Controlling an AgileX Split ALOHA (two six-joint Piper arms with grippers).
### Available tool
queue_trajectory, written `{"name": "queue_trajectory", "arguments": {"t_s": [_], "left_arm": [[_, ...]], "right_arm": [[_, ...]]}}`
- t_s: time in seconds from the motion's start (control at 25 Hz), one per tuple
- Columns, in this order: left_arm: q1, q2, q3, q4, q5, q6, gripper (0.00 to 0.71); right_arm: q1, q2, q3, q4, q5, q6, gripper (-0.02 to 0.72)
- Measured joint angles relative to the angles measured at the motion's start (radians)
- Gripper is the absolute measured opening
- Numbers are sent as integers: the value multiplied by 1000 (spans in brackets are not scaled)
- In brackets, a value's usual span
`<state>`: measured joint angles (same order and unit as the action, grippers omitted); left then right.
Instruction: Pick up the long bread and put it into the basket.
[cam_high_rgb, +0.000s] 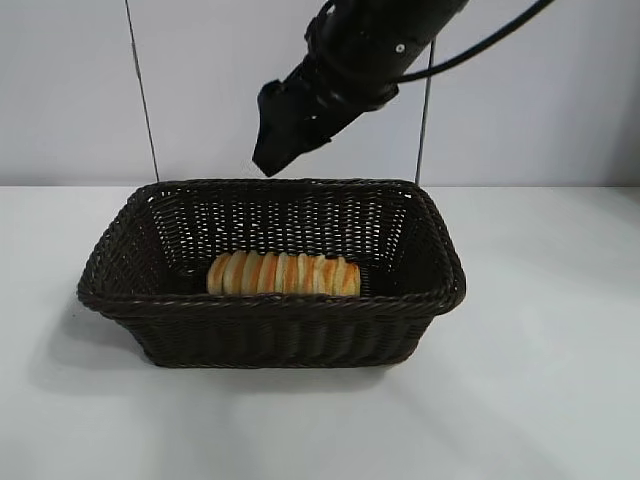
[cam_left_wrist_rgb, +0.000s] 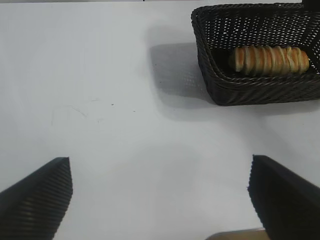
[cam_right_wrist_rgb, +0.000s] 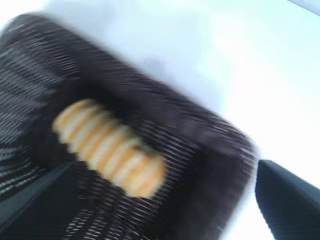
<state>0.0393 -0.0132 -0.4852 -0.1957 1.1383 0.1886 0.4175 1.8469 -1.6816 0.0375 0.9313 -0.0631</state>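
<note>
White, smooth worktop (cam_high_rgb: 560, 380) ran under everything, with a plain pale wall behind it. On the worktop sat the basket (cam_high_rgb: 270, 335): large, rectangular, dark brown woven wicker, sides flared outward, rim braided; open weave showed light through the far wall.

Right arm, black and cabled, reached down from above in the exterior view, its right gripper (cam_high_rgb: 272, 150) hanging over the basket's rear rim, clear of the wicker. The right wrist view showed two dark fingers (cam_right_wrist_rgb: 290, 205) set wide apart on either side of the basket interior, released, holding nothing.

Left gripper (cam_left_wrist_rgb: 160, 200) appeared only in its own wrist view, over bare worktop well apart from the basket; its two ribbed black fingers (cam_left_wrist_rgb: 37, 200) were spread wide, empty.

Long bread (cam_high_rgb: 283, 274) lay flat on the basket floor, lengthwise, near the front wall: elongated oval loaf, pale tan with orange-brown crosswise ridges, much shorter than the basket.
</note>
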Motion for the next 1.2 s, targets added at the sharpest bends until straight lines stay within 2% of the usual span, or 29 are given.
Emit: {"name": "queue_trajectory", "arguments": {"t_s": [0.04,0.12,0.2,0.44,0.68,0.88,1.0,1.2], "left_arm": [[0,0,0,0,0,0,687],[0,0,0,0,0,0,687],[0,0,0,0,0,0,687],[0,0,0,0,0,0,687],[0,0,0,0,0,0,687],[0,0,0,0,0,0,687],[0,0,0,0,0,0,687],[0,0,0,0,0,0,687]], "right_arm": [[-16,-1,-29,-28,42,52,693],[-60,-2,-75,-80,115,111,693],[-107,-3,-112,-103,174,127,694],[-305,-3,-129,-116,254,121,694],[-521,-4,-129,-125,298,93,694],[-650,-65,-129,-112,306,82,695],[-697,-159,-129,-101,309,77,695],[-703,-319,-122,-67,317,73,695]]}}
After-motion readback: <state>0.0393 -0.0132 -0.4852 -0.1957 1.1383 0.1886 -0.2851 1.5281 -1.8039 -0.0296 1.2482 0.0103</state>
